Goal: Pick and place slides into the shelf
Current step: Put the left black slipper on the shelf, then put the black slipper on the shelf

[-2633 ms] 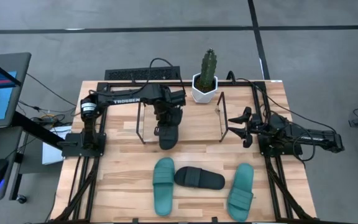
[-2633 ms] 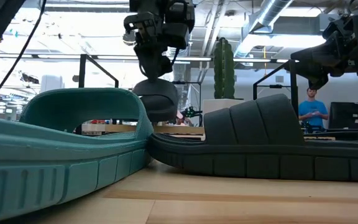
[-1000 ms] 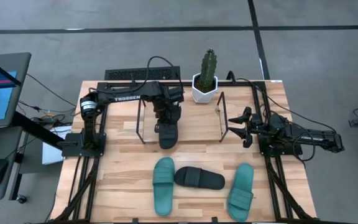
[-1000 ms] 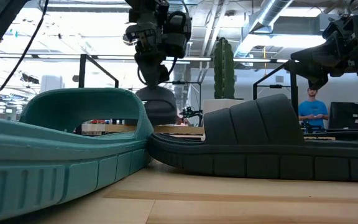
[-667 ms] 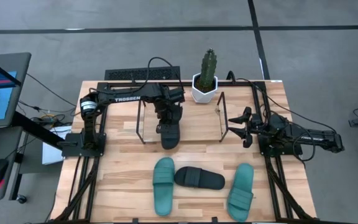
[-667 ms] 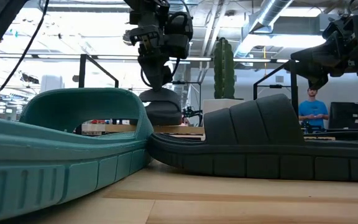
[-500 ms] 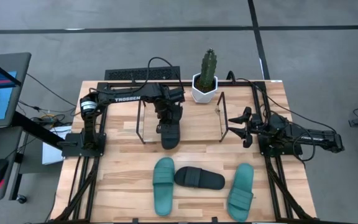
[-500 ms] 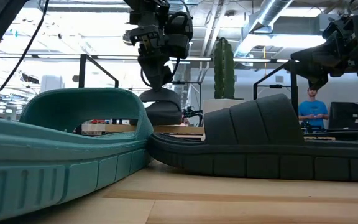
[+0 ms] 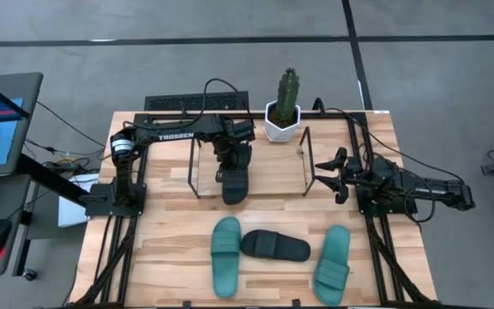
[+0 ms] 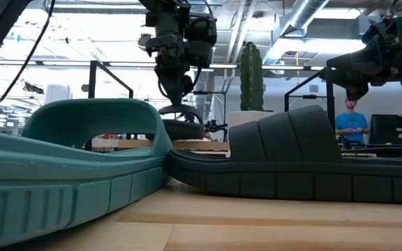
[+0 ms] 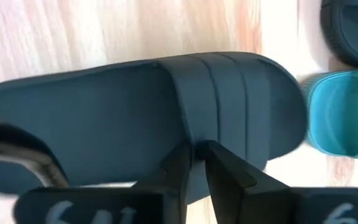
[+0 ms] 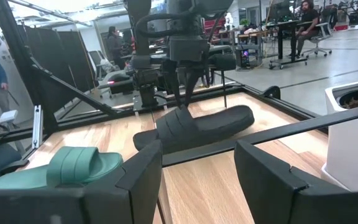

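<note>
My left gripper [image 9: 230,168] is shut on a black slide [image 9: 235,184] that lies lengthwise between the upright ends of the shelf [image 9: 306,163], a frame of thin black rods. In the low view this gripper [image 10: 176,94] points down at the slide [image 10: 181,129]. Three more slides lie sole down near the table's front: a teal one [image 9: 225,256], a black one [image 9: 274,246] and a second teal one [image 9: 333,264]. My right gripper [image 9: 337,176] hovers open just right of the shelf and touches nothing. My left gripper pinches the black slide's wide strap at its edge [image 11: 194,144] between its two fingers [image 11: 178,169]. They come from above, pointing down. The slide sits almost level under them, its toe toward the table's near edge. Whether its sole rests on the table I cannot tell.
A cactus in a white pot [image 9: 283,120] stands at the far edge behind the shelf. The rig's thick black rails [image 9: 376,249] run along both table sides. Bare wood [image 9: 170,249] shows at the near left. People [image 10: 351,122] stand in the room beyond.
My left gripper has sunk a little inside the shelf. The black slide it holds has gone down with it and has tipped from a hanging slant to nearly level. The right arm has kept still.
</note>
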`<act>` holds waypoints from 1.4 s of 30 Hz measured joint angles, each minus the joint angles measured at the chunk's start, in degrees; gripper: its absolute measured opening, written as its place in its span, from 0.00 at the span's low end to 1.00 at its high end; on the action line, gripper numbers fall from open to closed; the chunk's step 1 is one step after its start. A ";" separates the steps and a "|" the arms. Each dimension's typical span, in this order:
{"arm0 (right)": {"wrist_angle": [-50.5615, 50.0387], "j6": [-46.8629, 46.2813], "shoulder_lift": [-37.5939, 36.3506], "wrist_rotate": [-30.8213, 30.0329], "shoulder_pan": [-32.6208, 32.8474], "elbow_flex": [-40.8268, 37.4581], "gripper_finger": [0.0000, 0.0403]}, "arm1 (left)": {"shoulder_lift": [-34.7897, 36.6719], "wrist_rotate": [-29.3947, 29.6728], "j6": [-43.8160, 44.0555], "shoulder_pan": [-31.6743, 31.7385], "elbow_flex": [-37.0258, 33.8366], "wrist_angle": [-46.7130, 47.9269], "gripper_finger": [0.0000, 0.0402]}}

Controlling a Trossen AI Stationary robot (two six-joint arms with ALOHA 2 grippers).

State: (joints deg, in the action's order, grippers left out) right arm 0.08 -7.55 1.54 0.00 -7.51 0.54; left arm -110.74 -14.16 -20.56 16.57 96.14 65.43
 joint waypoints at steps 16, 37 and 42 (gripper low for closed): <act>0.02 -0.01 0.00 0.00 0.00 -0.01 0.48 | 0.13 6.02 0.15 -0.15 0.77 3.06 0.37; 0.02 -0.02 0.01 -0.01 0.00 -0.01 0.48 | 8.76 -8.63 17.79 -7.76 17.03 11.32 0.44; 0.02 -0.02 0.00 -0.01 0.00 0.01 0.48 | 15.08 1.51 24.44 -16.39 17.08 -1.88 0.44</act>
State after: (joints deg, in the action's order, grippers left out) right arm 0.10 -7.57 1.54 -0.01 -7.51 0.56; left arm -95.66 -12.66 3.88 0.18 113.21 63.56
